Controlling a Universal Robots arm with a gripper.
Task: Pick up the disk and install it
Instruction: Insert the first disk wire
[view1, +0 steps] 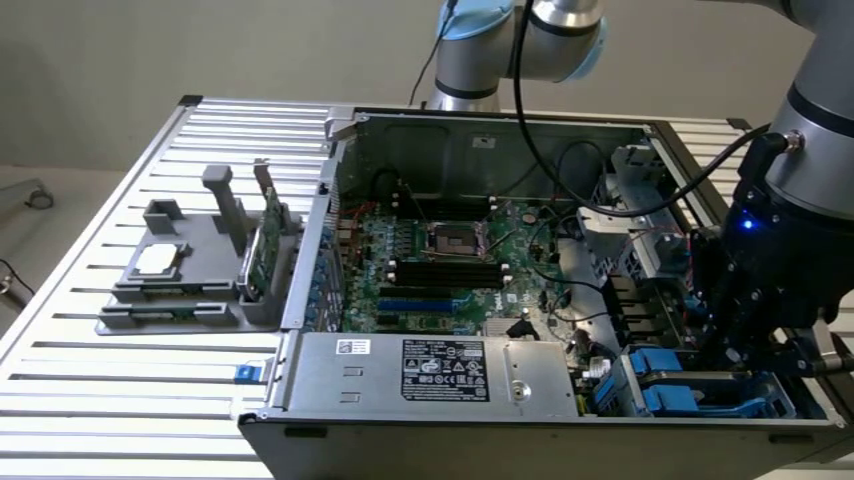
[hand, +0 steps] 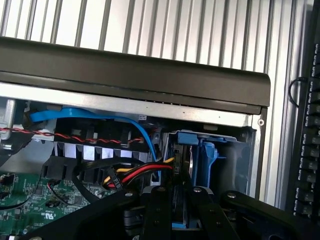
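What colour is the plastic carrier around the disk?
Blue. The carrier framing the disk shows best in the wrist view.

Open computer case (view1: 481, 140) on slatted metal table (view1: 120, 370); green motherboard (view1: 441, 250) inside, labelled power supply (view1: 441, 370) at the near edge, grey holder (view1: 200, 290) beside it, maybe carrying a small chip (view1: 156, 260).

Lab workbench: opened computer case (view1: 534, 445), slatted table (view1: 134, 390).
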